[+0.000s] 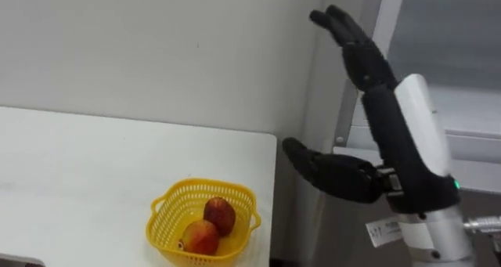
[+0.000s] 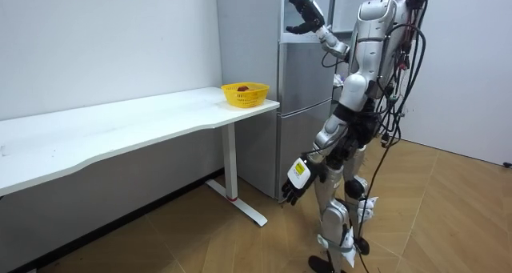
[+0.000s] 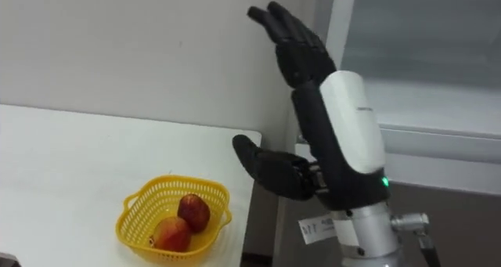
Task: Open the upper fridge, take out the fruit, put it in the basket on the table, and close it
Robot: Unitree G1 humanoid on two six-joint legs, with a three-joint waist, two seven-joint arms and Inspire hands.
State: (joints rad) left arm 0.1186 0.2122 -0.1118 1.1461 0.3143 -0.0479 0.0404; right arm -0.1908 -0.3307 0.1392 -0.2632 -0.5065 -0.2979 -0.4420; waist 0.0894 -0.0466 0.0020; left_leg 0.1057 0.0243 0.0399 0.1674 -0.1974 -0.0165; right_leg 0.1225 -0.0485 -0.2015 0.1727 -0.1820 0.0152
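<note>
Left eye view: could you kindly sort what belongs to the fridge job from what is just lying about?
Job in hand: fridge; right hand, open, raised beside it.
Lying about: yellow basket; two apples in it; white table.

Plain white wall (image 2: 104,41) ran behind a long white counter (image 2: 120,129), and the floor (image 2: 448,217) was light wood planks.

yellow basket (image 1: 167,206), red apples (image 1: 220,215), wht table (image 1: 78,165)
</note>
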